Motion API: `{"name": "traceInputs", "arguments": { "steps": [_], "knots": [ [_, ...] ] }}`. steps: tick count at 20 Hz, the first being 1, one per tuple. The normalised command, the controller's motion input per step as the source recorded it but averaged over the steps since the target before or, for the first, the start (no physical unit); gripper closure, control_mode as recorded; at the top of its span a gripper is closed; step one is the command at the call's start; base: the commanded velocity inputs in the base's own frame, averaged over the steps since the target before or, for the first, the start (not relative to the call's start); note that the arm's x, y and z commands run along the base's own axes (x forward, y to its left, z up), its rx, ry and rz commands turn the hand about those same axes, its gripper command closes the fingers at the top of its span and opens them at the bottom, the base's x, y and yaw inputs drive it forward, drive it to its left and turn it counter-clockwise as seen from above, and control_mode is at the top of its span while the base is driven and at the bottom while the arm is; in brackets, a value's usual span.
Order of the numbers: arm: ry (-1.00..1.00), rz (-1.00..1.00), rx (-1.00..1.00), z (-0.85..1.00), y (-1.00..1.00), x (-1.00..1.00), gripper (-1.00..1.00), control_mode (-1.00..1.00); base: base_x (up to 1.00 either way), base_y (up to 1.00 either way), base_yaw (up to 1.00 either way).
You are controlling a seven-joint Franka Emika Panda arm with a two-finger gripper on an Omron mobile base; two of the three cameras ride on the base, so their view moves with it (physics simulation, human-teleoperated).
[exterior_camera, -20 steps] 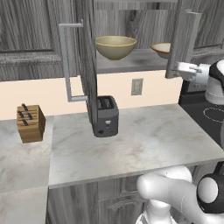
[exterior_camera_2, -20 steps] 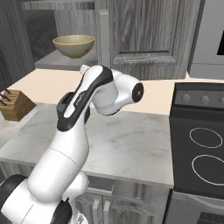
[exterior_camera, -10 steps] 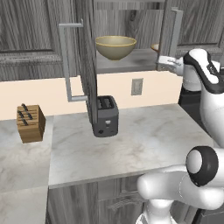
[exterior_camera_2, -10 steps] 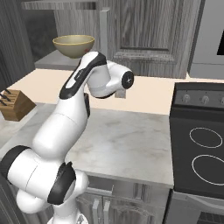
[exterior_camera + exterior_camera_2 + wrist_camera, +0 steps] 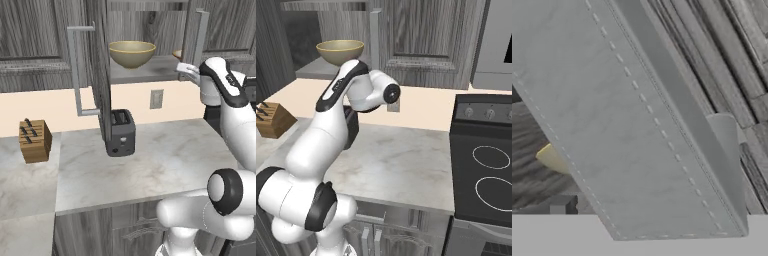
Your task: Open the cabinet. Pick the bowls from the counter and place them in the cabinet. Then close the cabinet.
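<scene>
While the deep olive-yellow bowl (image 5: 132, 53) sits upper centre on the dark wood-grain cabinet's grey shelf (image 5: 150, 70); the gripper (image 5: 186, 69) meets the right door's bar handle (image 5: 202, 39); its grasp I cannot tell.

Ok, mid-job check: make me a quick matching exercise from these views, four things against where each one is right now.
Things:
1. olive-yellow bowl
2. toaster
3. knife block
4. gripper

Places:
A. on the counter, just below the open cabinet door
B. at the right cabinet door's bar handle
C. on the cabinet shelf
D. far left of the counter, by the wall

Pairs: 1-C, 2-A, 3-D, 4-B
</scene>
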Motion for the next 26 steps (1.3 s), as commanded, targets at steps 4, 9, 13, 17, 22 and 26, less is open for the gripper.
{"name": "traceInputs", "arguments": {
  "steps": [4,9,13,17,22,26],
  "knots": [
    [0.0,-0.04,0.0,0.0,0.11,0.85,-1.0,-1.0,0.0,0.0,0.0],
    [0.0,0.0,0.0,0.19,0.0,-0.02,-1.0,-1.0,0.0,0.0,0.0],
    [0.0,0.0,0.0,0.31,0.06,-0.43,-1.0,-1.0,0.0,0.0,0.0],
    [0.0,0.0,0.0,0.23,0.39,-0.39,-1.0,-1.0,0.0,0.0,0.0],
    [0.0,0.0,0.0,0.15,0.49,-0.41,-1.0,-1.0,0.0,0.0,0.0],
    [0.0,0.0,0.0,0.24,0.26,-0.55,-1.0,-1.0,0.0,0.0,0.0]
  ]
}}
